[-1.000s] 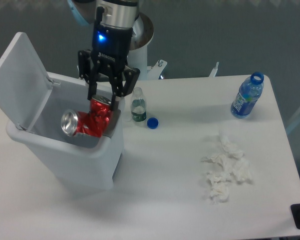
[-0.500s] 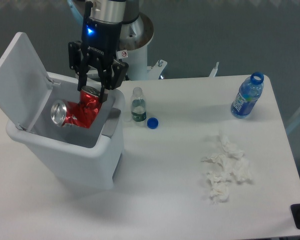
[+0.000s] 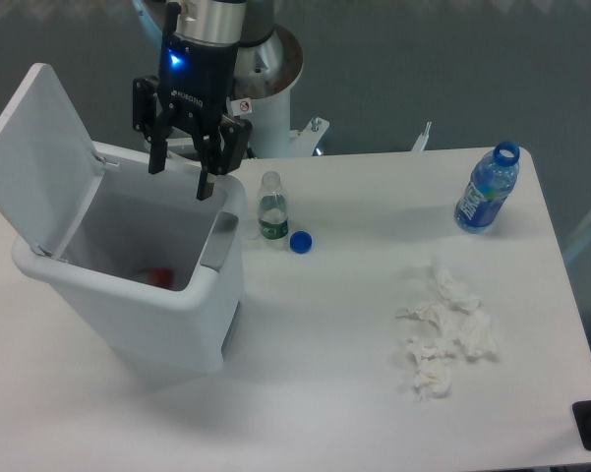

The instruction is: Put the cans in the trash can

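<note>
The white trash can (image 3: 192, 315) stands at the left of the table with its lid (image 3: 31, 149) swung up and back. Deep inside it, only a small red patch of the can (image 3: 158, 277) shows near the front wall. My gripper (image 3: 180, 181) hangs open above the bin's back right corner, with nothing between its fingers.
A small clear bottle with a green label (image 3: 271, 207) and a blue cap (image 3: 300, 241) sit just right of the bin. A blue plastic bottle (image 3: 487, 189) stands at the far right. Crumpled white tissues (image 3: 443, 332) lie at the right front.
The gripper opened and let go of the red can, which dropped from the bin's mouth to its bottom. The gripper itself has barely moved in the last half second.
</note>
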Available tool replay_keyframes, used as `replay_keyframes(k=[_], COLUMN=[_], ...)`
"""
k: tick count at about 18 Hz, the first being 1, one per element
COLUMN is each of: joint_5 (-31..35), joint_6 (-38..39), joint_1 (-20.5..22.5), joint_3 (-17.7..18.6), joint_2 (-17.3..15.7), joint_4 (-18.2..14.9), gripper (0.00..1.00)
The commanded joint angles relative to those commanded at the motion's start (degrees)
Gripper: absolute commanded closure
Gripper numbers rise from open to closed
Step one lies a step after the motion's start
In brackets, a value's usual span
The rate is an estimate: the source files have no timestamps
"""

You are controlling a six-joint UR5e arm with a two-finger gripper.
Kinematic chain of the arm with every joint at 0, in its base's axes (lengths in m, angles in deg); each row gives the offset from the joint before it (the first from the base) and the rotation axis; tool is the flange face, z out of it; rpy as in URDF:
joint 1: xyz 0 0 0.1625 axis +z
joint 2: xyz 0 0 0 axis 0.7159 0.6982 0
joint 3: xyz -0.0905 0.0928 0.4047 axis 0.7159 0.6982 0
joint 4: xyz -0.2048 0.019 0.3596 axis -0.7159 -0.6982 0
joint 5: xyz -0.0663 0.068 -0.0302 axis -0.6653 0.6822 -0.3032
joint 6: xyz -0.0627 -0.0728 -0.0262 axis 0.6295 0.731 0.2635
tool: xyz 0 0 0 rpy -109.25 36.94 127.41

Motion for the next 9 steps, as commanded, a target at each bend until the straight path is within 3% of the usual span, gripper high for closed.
replay_keyframes(k=[1,2,3,9], joint_5=[0.0,0.1,0.0,-0.1], joint_6=[0.1,0.1,0.0,-1.3], joint_1=[0.4,1.6,3.2,9.6], joint_3=[-0.2,-0.3,-0.3,-0.5], joint_2=[0.3,0.3,0.3,1.9], joint_4=[0.0,0.2,0.4,0.4], gripper=[0.25,0.18,0.0,0.0])
